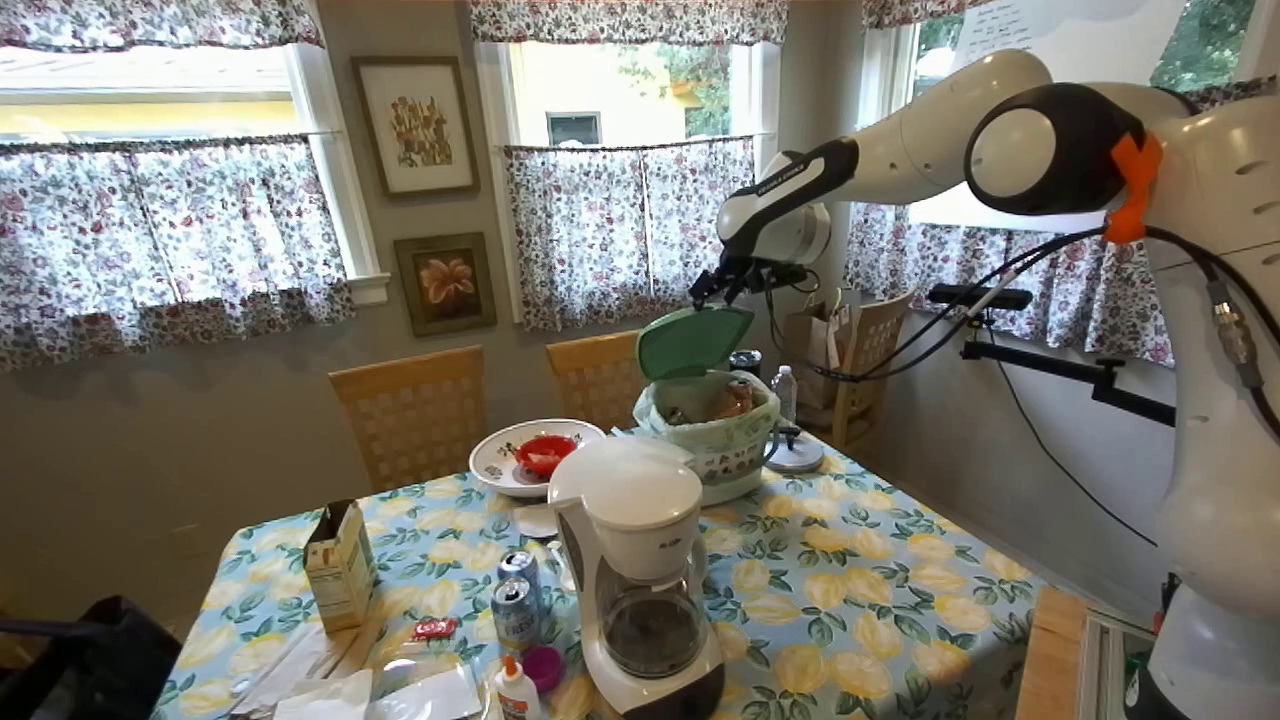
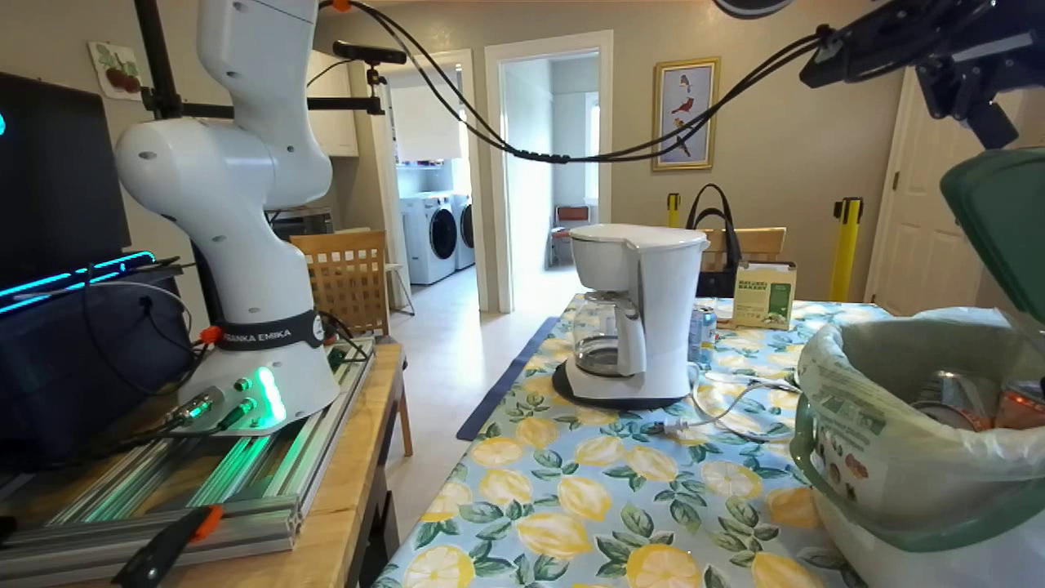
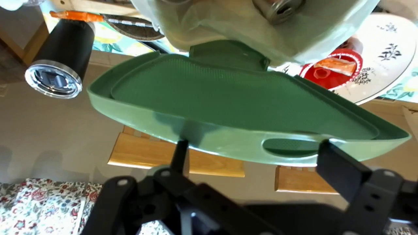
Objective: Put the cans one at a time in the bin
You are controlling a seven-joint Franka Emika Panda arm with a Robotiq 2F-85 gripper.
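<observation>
I have two silvery-blue metal cans [image 1: 515, 612] standing upright on the cloth-covered desk [image 1: 840, 565], close together; I can't tell whether they touch. Other silvery and orange metal cans [image 2: 1020, 407] sit inside the round pale-green plastic bin [image 1: 735, 467], within its thin liner bag [image 2: 853, 404]. The bin's darker green plastic lid [image 1: 690, 342] stands raised at one side of the opening. In the wrist view my black fingers [image 3: 341, 168] are spread wide at the lid's upper rim, which runs across the space between them; whether they touch it I can't make out. Just beside the upright cans is the white plastic coffee maker [image 1: 645, 555] with its glass carafe [image 1: 650, 628], and near them a tan cardboard carton [image 1: 338, 572] and a white glue bottle [image 1: 515, 690] with an orange tip. Next to the bin I see a white patterned plate [image 1: 492, 465] carrying a red bowl [image 1: 545, 455].
</observation>
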